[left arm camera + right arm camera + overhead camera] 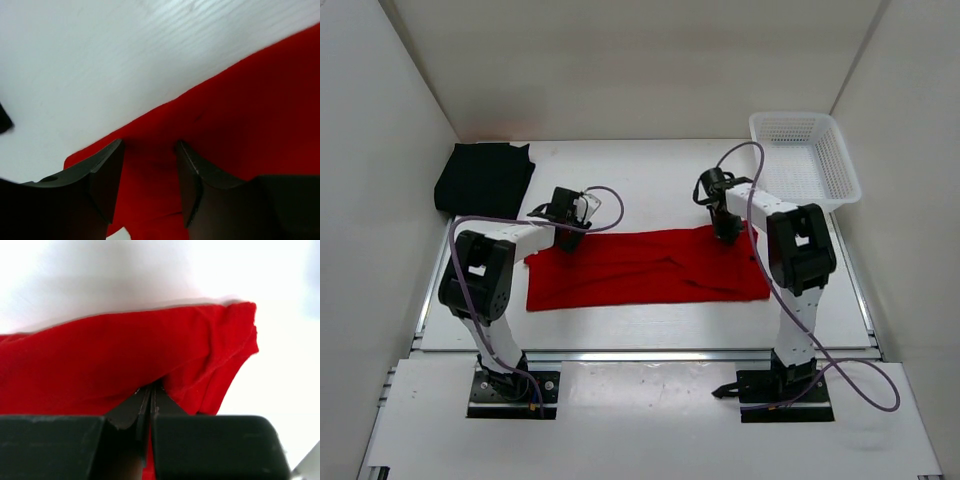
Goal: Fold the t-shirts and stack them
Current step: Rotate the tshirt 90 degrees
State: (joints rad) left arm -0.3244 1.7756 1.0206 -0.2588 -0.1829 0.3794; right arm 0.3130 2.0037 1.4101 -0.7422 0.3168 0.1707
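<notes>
While laid flat on table (650, 170), red t-shirt (645, 265) is pinched at far edge by right gripper (151, 392); left gripper (150, 150) is half open over its corner.
Cloth is judged limp and light; corners are best taken.

Bright even light, soft shadows, overexposed blurry wrist views

Bare table (650, 185) lies open across the upper centre of the overhead view, between the folded black t-shirt (483, 177) at upper left and the white mesh basket (805, 160) at upper right. The red t-shirt (650, 268) spans mid-frame, a free strip of tabletop below it; white walls (620, 60) close three sides.
</notes>
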